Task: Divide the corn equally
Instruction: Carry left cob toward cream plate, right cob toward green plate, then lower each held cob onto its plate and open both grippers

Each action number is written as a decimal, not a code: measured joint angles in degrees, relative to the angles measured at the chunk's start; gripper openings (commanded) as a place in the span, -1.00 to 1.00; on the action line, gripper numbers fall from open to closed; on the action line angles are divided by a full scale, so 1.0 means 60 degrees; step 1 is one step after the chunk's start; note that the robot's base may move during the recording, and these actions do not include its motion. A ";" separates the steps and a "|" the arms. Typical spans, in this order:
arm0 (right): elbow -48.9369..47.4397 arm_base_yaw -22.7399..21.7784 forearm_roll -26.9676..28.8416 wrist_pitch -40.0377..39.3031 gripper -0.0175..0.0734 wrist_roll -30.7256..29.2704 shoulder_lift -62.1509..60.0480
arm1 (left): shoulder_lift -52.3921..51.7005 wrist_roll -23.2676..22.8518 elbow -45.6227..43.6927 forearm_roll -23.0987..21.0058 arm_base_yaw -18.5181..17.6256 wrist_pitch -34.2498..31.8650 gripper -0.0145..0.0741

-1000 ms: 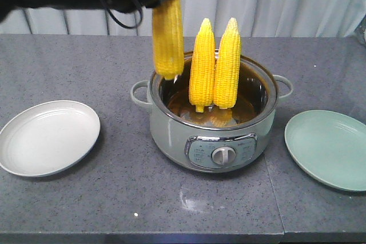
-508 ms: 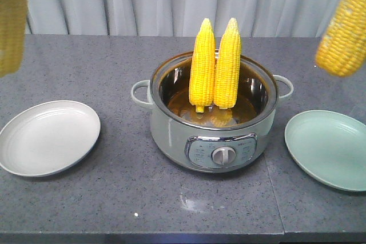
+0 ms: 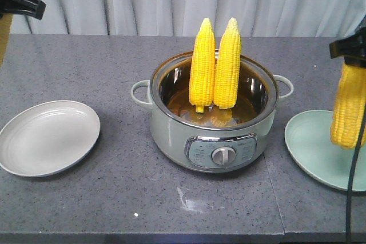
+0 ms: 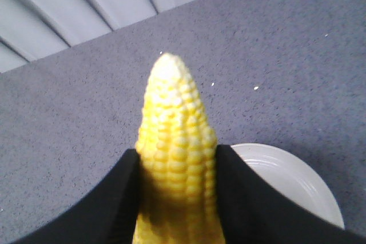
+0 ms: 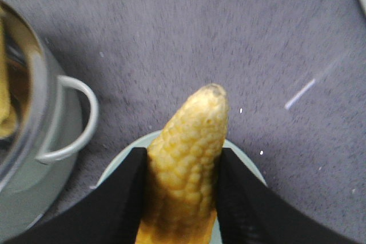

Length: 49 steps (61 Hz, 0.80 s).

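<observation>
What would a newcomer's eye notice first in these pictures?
Two yellow cobs stand upright in the pot at the centre. The right tool holds a third cob over the green plate; the left tool holds a fourth cob at the far left, near the white plate.

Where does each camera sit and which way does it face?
Front-facing: faces the table and electric pot; left gripper top left, right gripper at right edge.
Left wrist: behind the fingers, looking down along left cob to white plate.
Right wrist: likewise along right cob to green plate, pot handle beside.
Shared: front and right wrist both show pot and green plate.
</observation>
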 measured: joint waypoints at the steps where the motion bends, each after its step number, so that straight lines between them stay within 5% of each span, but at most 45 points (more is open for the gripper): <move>1: 0.0000 -0.0028 -0.0012 0.0011 -0.52 0.0000 0.0151 | 0.0100 0.0000 0.0000 0.0000 0.0079 0.0000 -0.69; 13: 0.0000 -0.0977 0.0352 0.0178 -0.48 -0.0128 0.1453 | 0.0813 -0.0007 0.0019 -0.0626 0.0772 0.0000 -0.69; 24: 0.0000 -0.2004 0.2191 0.0522 -0.47 -0.1280 0.2155 | 0.1288 0.0100 0.0019 -0.1315 0.1272 -0.0017 -0.69; 34: 0.0000 -0.2156 0.3009 0.0815 -0.43 -0.2093 0.2439 | 0.1695 0.0154 0.0019 -0.1849 0.1636 -0.0017 -0.69; 49: 0.0000 -0.2156 0.3183 0.0918 0.05 -0.2435 0.2944 | 0.2157 0.0285 0.0019 -0.2539 0.1780 -0.0017 -0.69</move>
